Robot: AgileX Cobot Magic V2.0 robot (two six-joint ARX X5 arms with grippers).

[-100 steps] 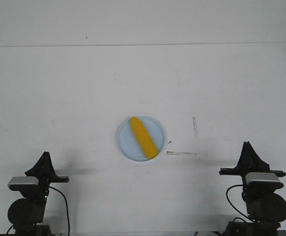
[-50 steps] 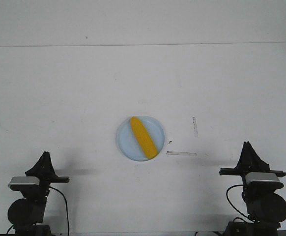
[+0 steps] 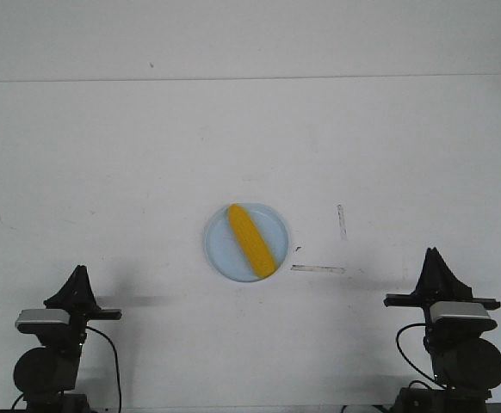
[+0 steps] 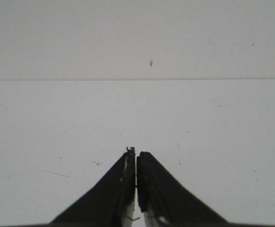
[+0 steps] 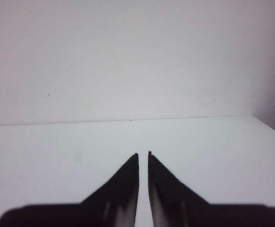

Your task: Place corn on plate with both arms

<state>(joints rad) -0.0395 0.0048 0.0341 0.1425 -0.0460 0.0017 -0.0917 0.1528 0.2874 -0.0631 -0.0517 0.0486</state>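
Note:
The yellow corn (image 3: pixel 250 240) lies diagonally inside the light blue plate (image 3: pixel 221 255) at the table's middle, tapered end toward the far left. My left gripper (image 3: pixel 79 273) rests at the near left, far from the plate; its jaws are shut and empty in the left wrist view (image 4: pixel 136 153). My right gripper (image 3: pixel 432 255) rests at the near right, also far from the plate; its jaws stand almost together with a thin gap and hold nothing in the right wrist view (image 5: pixel 143 153). Neither wrist view shows the corn; only a sliver of the plate shows at the bottom left of the right wrist view.
Two thin tape marks (image 3: pixel 318 268) lie on the white table just right of the plate. The table's far edge meets a white wall (image 3: pixel 250 39).

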